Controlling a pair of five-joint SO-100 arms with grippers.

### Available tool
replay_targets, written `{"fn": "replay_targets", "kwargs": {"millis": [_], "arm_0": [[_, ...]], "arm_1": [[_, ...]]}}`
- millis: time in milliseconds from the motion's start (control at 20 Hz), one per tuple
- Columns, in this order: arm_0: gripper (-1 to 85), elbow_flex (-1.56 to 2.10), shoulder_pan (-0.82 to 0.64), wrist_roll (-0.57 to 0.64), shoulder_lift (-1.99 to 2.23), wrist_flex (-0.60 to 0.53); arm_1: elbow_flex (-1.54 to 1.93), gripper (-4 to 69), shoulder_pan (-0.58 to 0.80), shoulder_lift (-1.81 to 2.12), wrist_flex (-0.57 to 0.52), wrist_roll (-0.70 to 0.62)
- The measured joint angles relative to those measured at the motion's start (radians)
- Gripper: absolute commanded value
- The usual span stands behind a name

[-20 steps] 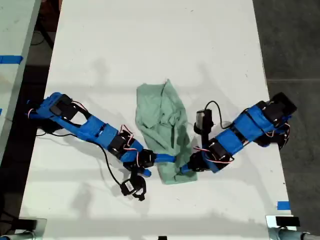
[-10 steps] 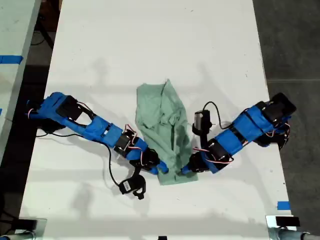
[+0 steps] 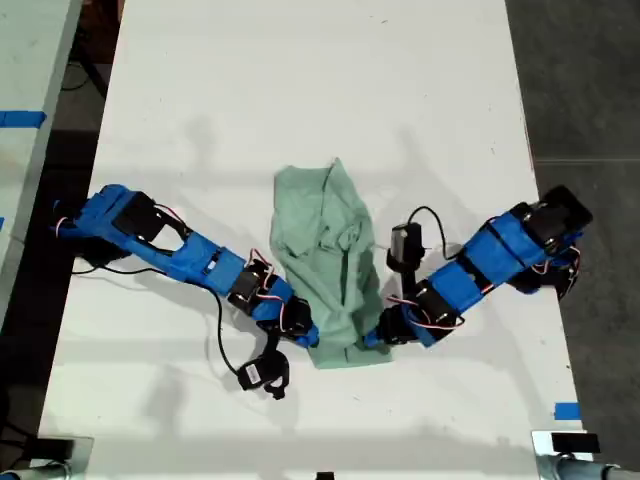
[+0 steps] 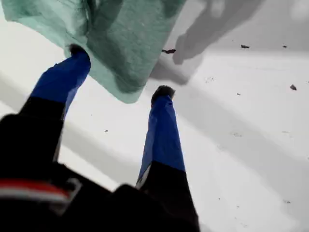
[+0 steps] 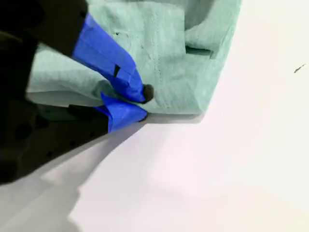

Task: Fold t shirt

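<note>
The t shirt [image 3: 325, 250] is a crumpled pale mint-green cloth lying near the middle of the white table [image 3: 300, 90]. My first gripper [image 3: 304, 336] sits at its lower corner on the exterior view's left. In the first wrist view it [image 4: 117, 71] is open. One blue finger tip touches the shirt [image 4: 116, 38] and the other rests on bare table just off the corner. My second gripper [image 3: 377, 338] is at the lower corner on the exterior view's right. The second wrist view shows it [image 5: 144, 102] shut on the shirt's [image 5: 183, 72] edge.
Both blue arms reach in from the table's sides and meet at the shirt's lower end. A second table [image 3: 25, 120] with blue tape stands at the exterior view's left, dark floor [image 3: 590, 80] at its right. A blue tape mark [image 3: 566, 410] lies near the front edge.
My first gripper's finger lay across the shirt's lower part a second ago; it has since drawn back and down to the corner. My second gripper shifted slightly, still at its corner.
</note>
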Motion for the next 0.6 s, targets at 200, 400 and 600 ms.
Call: {"fn": "replay_targets", "kwargs": {"millis": [200, 400, 600], "arm_0": [[-0.3, -0.002, 0.015, 0.0, 0.003, 0.046], [-0.3, -0.002, 0.044, 0.0, 0.015, 0.077], [-0.3, 0.002, 0.143, 0.028, 0.066, 0.066]], "arm_1": [[0.149, -0.7, 0.014, -0.038, -0.264, 0.006], [-0.08, -0.7, -0.003, -0.23, -0.253, 0.003], [-0.649, -0.7, -0.074, -0.494, -0.005, -0.011]]}}
